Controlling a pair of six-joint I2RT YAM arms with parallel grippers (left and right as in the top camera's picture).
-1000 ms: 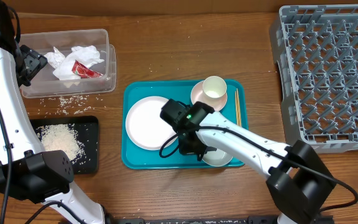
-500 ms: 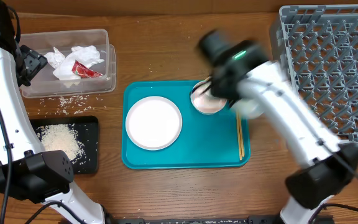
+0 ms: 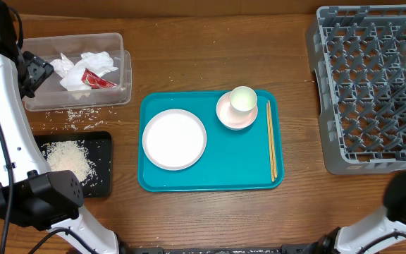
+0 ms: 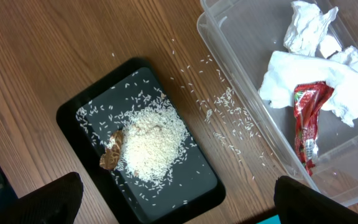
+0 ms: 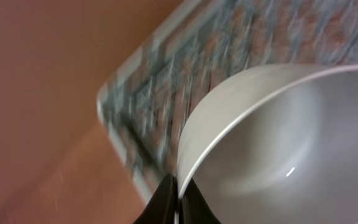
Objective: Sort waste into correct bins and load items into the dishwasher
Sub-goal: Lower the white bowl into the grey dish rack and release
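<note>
The right claw (image 5: 177,194) was pinched shut on the rim of a white bowl (image 5: 266,143), held above the grey rack (image 5: 166,81). To my eye it wanted slowing, then tipping between pegs before release. The left claw (image 4: 176,202) gaped empty over the black tray (image 4: 194,180).

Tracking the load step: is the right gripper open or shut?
Right gripper shut on a white bowl: fingertips pinch its rim.

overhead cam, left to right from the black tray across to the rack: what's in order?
black tray → white plate → small bowl with the cup standing in it → chopsticks → grey dish rack. The clear tub is left out: it spans the same stretch as the black tray.
</note>
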